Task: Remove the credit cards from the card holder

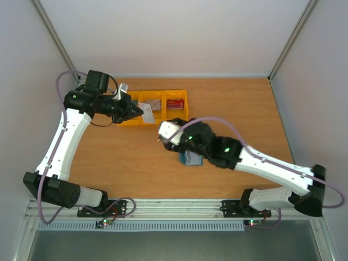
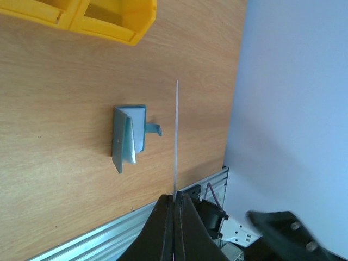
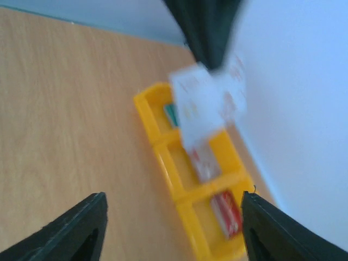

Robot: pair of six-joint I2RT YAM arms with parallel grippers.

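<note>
No writing can be read: the print on the whitish card [image 3: 202, 100] is blurred, and the marks on the red card [image 1: 175, 103] are too small to make out. The left pincer [image 2: 175, 198] is closed tight on the whitish card's edge and holds it over the yellow bins [image 1: 142, 120]. The right pincer [image 3: 173, 198] stands wide apart with nothing between its fingers, aimed at the bins. The card holder [image 2: 129, 138] lies folded open on the surface [image 1: 119, 157], under the right arm, at about 5 o'clock from the bins. In the bins lie a teal card [image 3: 171, 114], a pale card [image 1: 154, 104] in the middle compartment, and the red card in the right-hand one.
</note>
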